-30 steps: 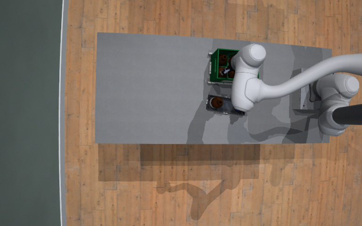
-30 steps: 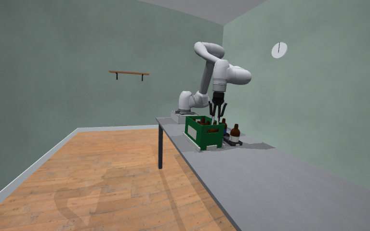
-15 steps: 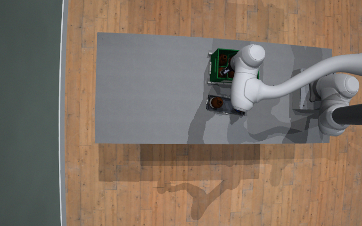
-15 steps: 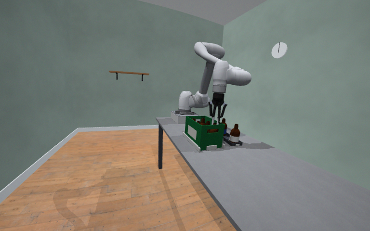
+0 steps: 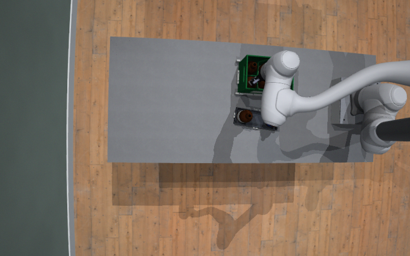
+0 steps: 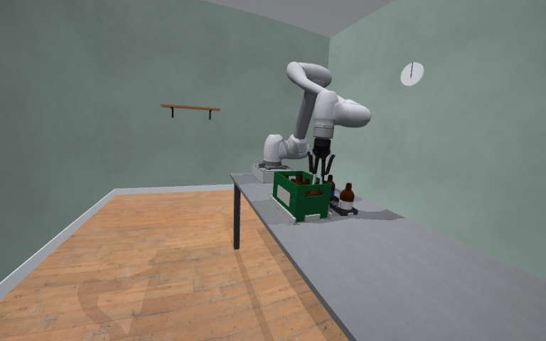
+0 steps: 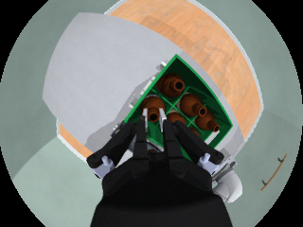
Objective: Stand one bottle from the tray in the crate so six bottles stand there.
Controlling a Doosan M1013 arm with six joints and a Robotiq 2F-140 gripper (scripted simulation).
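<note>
Tool point(image 7: 154, 119) around bottle point(image 7: 153, 105), label unreadable

A green plastic crate point(image 6: 296, 199) with a white label panel is sitting level on the grey bench point(image 6: 386, 257), brown glass bottles point(image 7: 169, 83) standing upright in its cells. Just beside it a dark flat tray point(image 5: 260, 124) is lying, carrying a brown, white-labelled bottle point(image 6: 346, 196) upright. The black tool point(image 7: 155, 115) is gripping one brown bottle's neck point(image 7: 154, 124) over the crate.
</note>
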